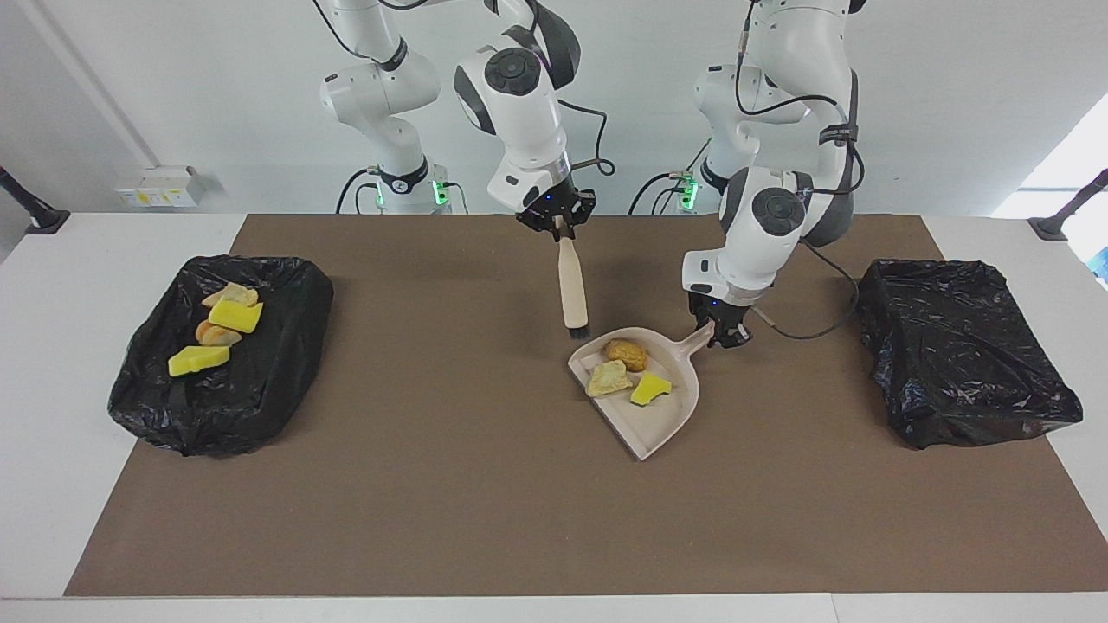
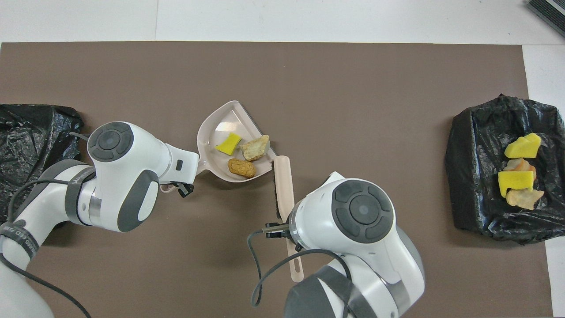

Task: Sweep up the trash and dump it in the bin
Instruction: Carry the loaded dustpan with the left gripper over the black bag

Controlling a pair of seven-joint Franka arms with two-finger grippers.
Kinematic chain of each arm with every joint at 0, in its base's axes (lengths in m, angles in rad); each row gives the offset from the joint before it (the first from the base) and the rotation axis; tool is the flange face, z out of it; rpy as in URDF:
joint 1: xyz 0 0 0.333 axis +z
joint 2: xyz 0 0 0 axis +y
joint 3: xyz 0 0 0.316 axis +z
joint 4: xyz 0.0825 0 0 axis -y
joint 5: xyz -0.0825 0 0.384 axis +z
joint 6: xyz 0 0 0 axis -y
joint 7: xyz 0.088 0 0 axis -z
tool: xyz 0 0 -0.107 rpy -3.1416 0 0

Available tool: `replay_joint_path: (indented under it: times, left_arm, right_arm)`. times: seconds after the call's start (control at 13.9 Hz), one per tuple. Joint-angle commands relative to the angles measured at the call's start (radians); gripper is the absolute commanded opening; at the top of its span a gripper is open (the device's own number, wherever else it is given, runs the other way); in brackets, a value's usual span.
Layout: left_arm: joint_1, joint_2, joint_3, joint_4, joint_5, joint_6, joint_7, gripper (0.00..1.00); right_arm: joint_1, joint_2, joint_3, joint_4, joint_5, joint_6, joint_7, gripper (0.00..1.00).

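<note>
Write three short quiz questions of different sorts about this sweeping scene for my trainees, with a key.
1. How many trash chunks lie in the dustpan?
2. True or false: the right gripper holds the brush.
3. Which bin holds trash already: (a) the one toward the right arm's end, (b) the one toward the left arm's end?

Key: 1. three; 2. true; 3. a. The left gripper holds the dustpan's handle.

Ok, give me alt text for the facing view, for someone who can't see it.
The left gripper holds a beige dustpan by its handle on a brown mat; three trash chunks lie in it. The right gripper holds a brush, bristles down beside the pan's mouth. Four more chunks sit in the black-lined bin at the right arm's end; another bin sits at the left arm's end.
</note>
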Motion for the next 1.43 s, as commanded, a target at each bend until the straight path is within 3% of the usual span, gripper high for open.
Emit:
replay_joint_path:
  times: [0.0,0.29,0.72,0.93,1.15,1.36]
  left_arm:
    - [0.061,-0.047,-0.003,-0.005,-0.043,-0.013,-0.014,0.00]
    - [0.150,-0.099,-0.001,0.030,-0.125,-0.057,-0.008,0.00]
    - [0.305,-0.148,0.003,0.162,-0.131,-0.220,0.009,0.00]
    - [0.421,-0.158,0.008,0.217,-0.139,-0.290,0.131,0.00]
    - [0.599,-0.155,0.009,0.252,-0.220,-0.344,0.343,0.00]
    - [0.719,-0.135,0.014,0.327,-0.203,-0.422,0.426,0.00]
  right_arm:
    - [0.040,-0.099,0.012,-0.109,-0.065,0.017,0.081,0.00]
    - [0.165,-0.089,0.012,-0.173,-0.129,0.090,0.267,0.00]
    - [0.304,-0.054,0.012,-0.261,-0.193,0.221,0.413,0.00]
    - [0.344,0.017,0.012,-0.266,-0.279,0.274,0.508,0.00]
    - [0.363,0.042,0.012,-0.270,-0.287,0.308,0.520,0.00]
    - [0.364,0.055,0.012,-0.276,-0.287,0.333,0.523,0.00]
